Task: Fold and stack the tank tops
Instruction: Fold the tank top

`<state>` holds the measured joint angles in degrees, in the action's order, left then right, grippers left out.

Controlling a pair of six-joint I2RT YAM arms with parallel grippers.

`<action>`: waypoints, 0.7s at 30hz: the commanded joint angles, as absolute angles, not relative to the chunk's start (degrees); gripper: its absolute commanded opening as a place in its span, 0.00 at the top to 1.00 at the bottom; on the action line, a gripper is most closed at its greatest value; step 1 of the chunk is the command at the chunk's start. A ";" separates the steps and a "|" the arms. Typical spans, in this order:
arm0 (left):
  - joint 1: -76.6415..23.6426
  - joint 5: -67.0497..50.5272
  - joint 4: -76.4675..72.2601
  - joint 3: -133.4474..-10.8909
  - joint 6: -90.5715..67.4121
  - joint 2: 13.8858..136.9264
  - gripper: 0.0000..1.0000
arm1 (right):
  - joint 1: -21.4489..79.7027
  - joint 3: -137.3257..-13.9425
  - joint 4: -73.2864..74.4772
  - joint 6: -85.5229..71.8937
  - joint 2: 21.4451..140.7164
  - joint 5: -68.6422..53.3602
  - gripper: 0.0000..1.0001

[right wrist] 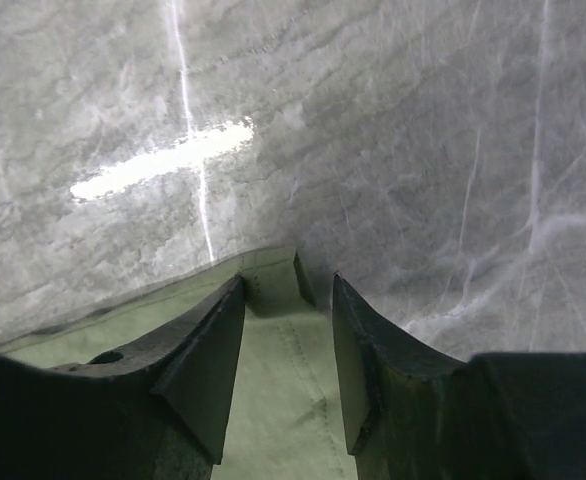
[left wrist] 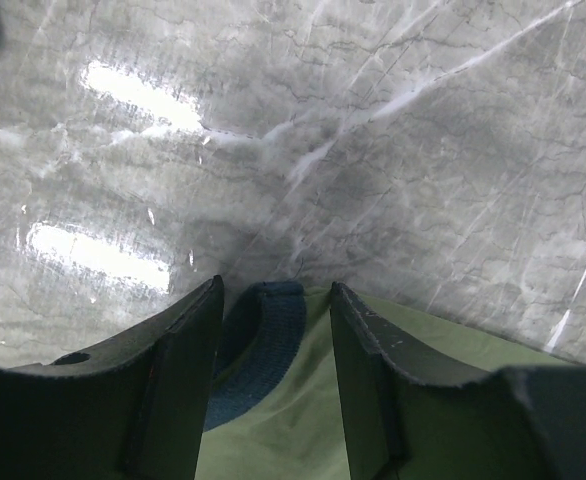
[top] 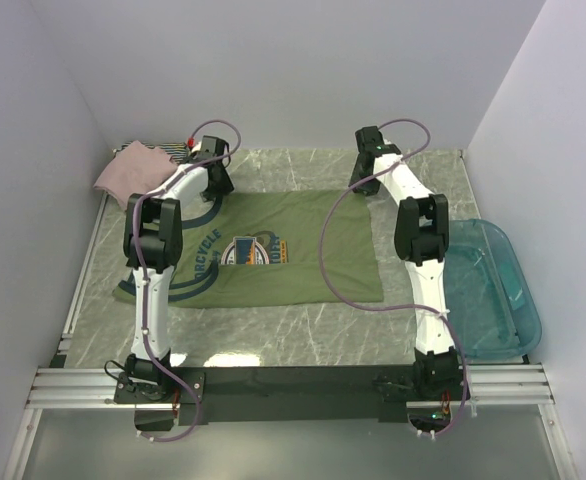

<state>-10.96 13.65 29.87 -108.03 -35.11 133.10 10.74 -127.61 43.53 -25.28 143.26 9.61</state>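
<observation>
We see the olive-green tank top [top: 303,235] on the table [top: 273,170] with its near side folded over. Our left gripper [left wrist: 276,300] stands half open astride its navy trim [left wrist: 263,345] at the far left corner. Our right gripper [right wrist: 288,290] is likewise parted over the far right corner. Neither pinches cloth. The pink tank top [top: 128,170] lies far left.

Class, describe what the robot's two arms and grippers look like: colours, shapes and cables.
The left arm and right arm have slim white links joined by chunky black joints. A thin purplish cable loops loosely along each. The left gripper and right gripper each have two black, wedge-shaped fingers tapering to the tips.
</observation>
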 commanded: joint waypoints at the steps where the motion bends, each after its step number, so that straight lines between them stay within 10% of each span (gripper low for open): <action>1: -10.46 13.01 29.88 -110.65 -34.01 134.12 0.47 | 11.16 -131.04 44.82 -26.98 144.22 10.72 0.53; 21: -10.02 11.42 22.15 -105.38 -35.68 130.70 0.64 | 10.99 -125.43 40.17 -31.55 141.16 9.58 0.60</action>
